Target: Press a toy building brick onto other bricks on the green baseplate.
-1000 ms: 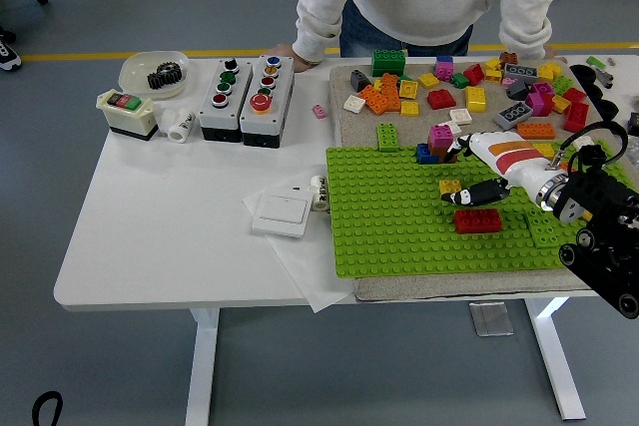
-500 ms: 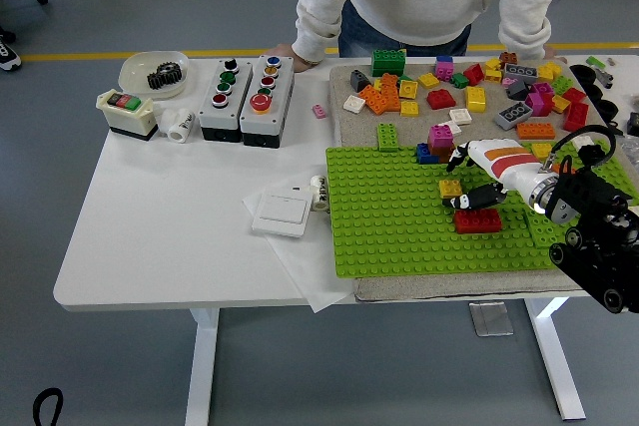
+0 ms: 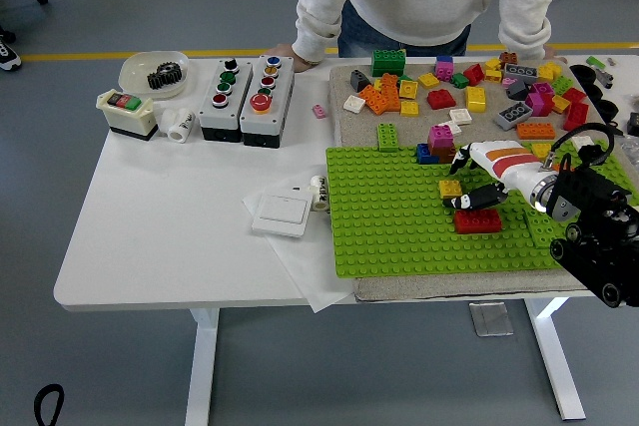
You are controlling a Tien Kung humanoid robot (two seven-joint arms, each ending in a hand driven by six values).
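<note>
The green baseplate [image 3: 389,216] lies on the right half of the table. On it are a small yellow brick [image 3: 449,188], a red brick [image 3: 478,221] just in front of it, and a pink-and-blue stack [image 3: 437,142] near its far edge. My right hand [image 3: 461,183], white with orange stripes and black fingers [image 3: 477,197], reaches in from the right. The fingers lie stretched out low between the yellow and red bricks, tips by the yellow brick. The thumb is spread apart toward the stack. I see nothing grasped. The left arm is out of view.
Many loose bricks [image 3: 469,82] lie on a beige mat behind the baseplate. Two button boxes [image 3: 245,87], a bowl of gears [image 3: 155,72] and a white switch [image 3: 282,213] are to the left. A person stands at the far side, one hand [image 3: 290,52] resting on the table.
My right hand has shifted a little to the left and lower onto the bricks since a second ago. It has barely moved in the last half second. The bricks have stayed put.
</note>
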